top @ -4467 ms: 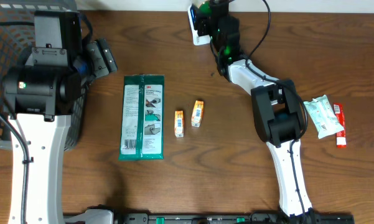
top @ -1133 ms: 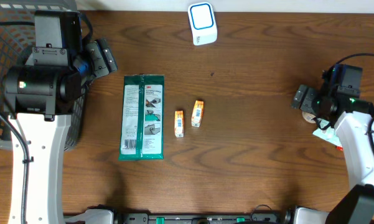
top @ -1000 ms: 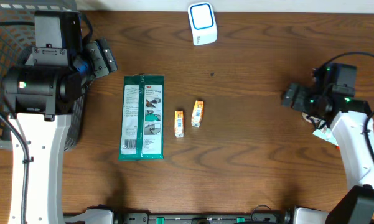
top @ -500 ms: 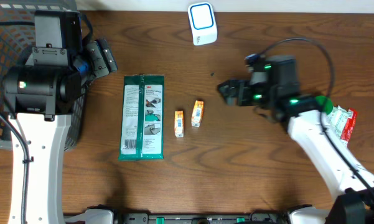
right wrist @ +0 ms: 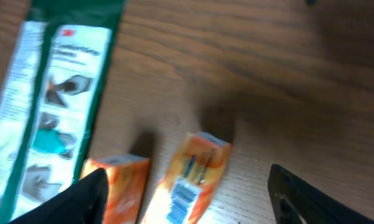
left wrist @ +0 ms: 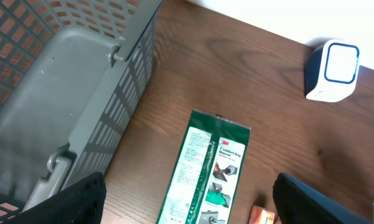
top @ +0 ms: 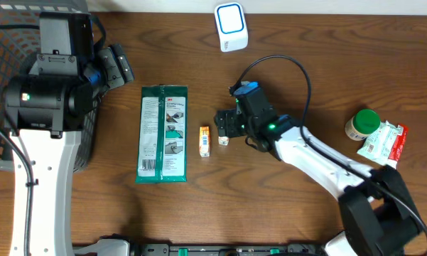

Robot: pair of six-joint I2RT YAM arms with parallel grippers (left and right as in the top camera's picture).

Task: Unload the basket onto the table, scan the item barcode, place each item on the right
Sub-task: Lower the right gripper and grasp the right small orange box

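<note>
Over the orange box (right wrist: pixel 190 171), right hand (top: pixel 226 122) has arrived.

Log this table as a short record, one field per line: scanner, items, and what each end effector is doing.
Scanner: white and blue scanner at the table's far edge, untouched
Large item: green packet lying flat, centre-left
Small items: left orange box and right orange box, side by side
Right end effector: open, over the right orange box, fingers either side, not closed on it
Left end effector: open, empty, near the basket
Far right: green-lidded jar, white pouch
</note>
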